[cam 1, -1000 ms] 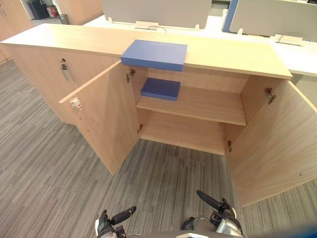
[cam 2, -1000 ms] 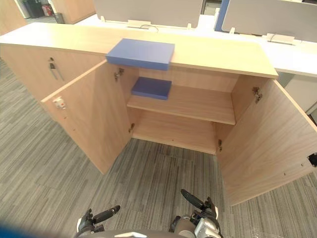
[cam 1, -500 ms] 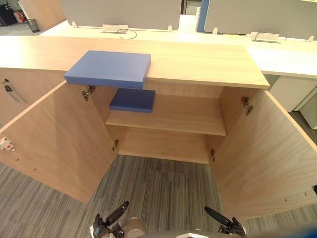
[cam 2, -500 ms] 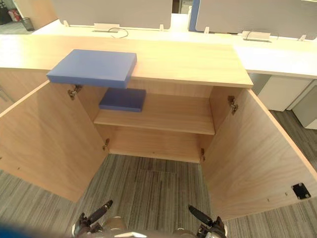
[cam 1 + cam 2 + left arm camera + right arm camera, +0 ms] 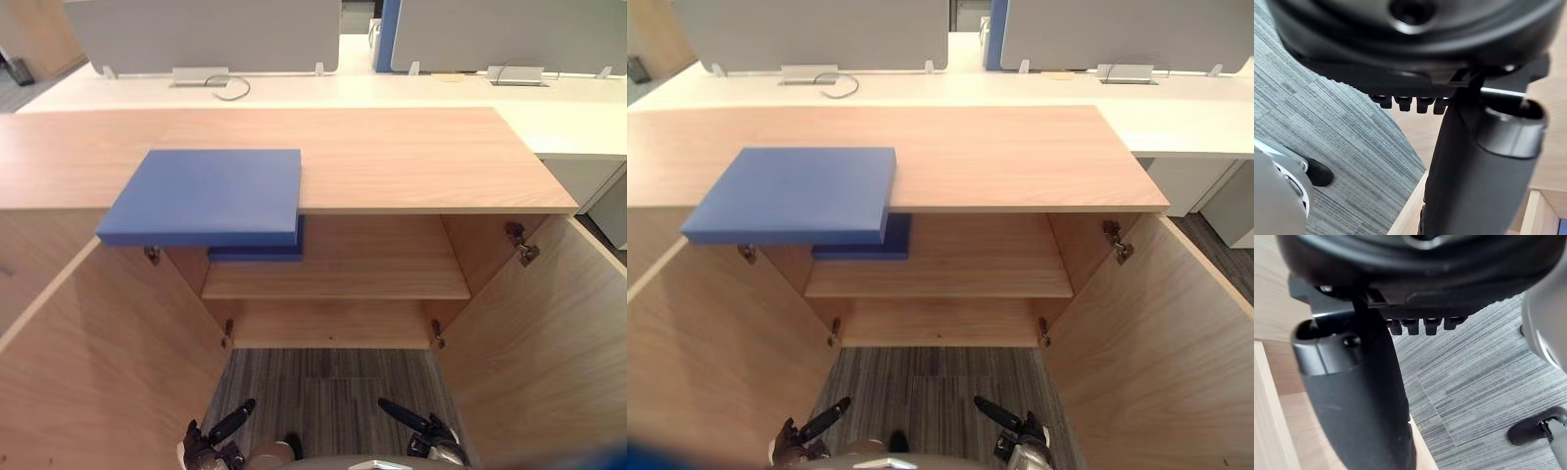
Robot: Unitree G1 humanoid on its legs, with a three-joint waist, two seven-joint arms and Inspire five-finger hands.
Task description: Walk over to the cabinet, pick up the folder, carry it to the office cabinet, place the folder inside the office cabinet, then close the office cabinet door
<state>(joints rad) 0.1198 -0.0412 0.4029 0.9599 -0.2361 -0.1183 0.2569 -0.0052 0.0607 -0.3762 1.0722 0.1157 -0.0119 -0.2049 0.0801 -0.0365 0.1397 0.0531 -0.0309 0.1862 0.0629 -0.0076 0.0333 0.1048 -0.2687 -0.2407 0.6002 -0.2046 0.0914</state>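
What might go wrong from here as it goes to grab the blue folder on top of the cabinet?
The flat blue folder overhangs the front edge of the light wooden cabinet top; a clumsy nudge might tip it off.
A darker blue folder lies on the upper shelf beneath, so the wrong one might get taken.
The open left door and open right door flank the low left robot hand and right robot hand; rising arms could clip them.

Left hand [image 5: 227,428] and right hand [image 5: 416,421] are both matte black with fat rounded thumbs, on silver-grey wrists.
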